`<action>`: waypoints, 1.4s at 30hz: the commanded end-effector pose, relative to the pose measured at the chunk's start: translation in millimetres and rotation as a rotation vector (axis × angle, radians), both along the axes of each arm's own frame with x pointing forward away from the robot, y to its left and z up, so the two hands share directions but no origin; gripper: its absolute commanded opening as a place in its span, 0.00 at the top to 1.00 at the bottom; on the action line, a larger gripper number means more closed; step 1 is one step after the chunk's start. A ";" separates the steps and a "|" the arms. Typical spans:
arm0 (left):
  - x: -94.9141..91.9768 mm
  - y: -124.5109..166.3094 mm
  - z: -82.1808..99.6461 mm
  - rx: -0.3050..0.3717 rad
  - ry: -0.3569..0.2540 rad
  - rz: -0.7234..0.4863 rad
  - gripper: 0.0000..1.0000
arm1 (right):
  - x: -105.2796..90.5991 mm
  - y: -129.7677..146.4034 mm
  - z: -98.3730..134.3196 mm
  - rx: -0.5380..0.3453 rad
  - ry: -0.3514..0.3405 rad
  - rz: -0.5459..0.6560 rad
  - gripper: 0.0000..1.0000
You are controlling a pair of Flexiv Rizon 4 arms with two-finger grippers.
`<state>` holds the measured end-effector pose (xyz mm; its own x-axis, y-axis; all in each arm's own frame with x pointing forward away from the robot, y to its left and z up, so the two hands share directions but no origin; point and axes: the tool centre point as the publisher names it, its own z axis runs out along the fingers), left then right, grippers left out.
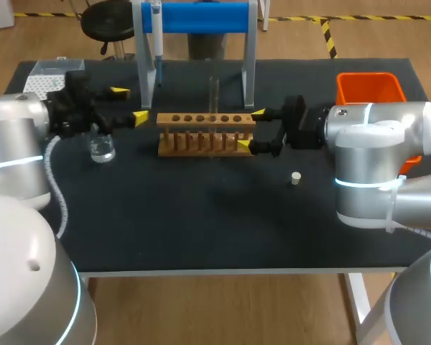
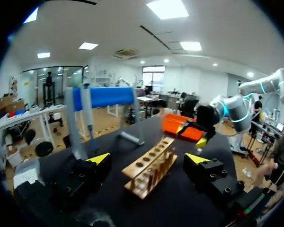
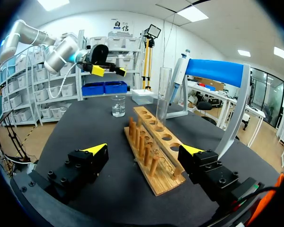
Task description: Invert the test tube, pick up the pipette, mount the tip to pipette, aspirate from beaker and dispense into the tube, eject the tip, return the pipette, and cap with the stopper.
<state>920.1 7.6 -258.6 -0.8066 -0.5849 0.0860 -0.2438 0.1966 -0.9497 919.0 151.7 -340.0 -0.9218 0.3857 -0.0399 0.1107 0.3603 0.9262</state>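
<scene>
My left gripper (image 1: 129, 104) and right gripper (image 1: 251, 129) gape empty at opposite ends of the rack (image 1: 205, 120) with its lone upright test tube (image 3: 163, 92); the beaker (image 1: 101, 149) apparently holds clear liquid.

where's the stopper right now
In the head view the stopper sits alone on the right half of the table, nearer the front edge than the right gripper and past the right end of the wooden rack, touching neither.

Head: I look down from above and behind, with the whole table (image 1: 201, 230) in view.
Left wrist: low and close, facing along the wooden rack (image 2: 150, 168) toward my right gripper (image 2: 192, 135).
Right wrist: low and close at the opposite end, facing my left gripper (image 3: 109, 71).
Shared: all three catch the rack.
</scene>
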 end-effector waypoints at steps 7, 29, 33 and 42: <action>-84.1 149.1 11.6 0.136 0.031 0.448 0.00 | -0.5 0.1 -0.2 0.000 -0.001 -0.001 0.00; -56.4 218.9 16.7 0.249 0.062 0.603 0.00 | -0.5 0.1 -0.2 0.000 -0.001 -0.001 0.00; -37.5 218.7 12.4 0.249 0.062 0.604 0.00 | -0.5 0.1 -0.2 0.000 -0.001 -0.001 0.00; 5.7 222.3 -9.3 0.241 0.068 0.611 0.00 | -0.5 0.1 -0.2 0.000 -0.001 -0.001 0.00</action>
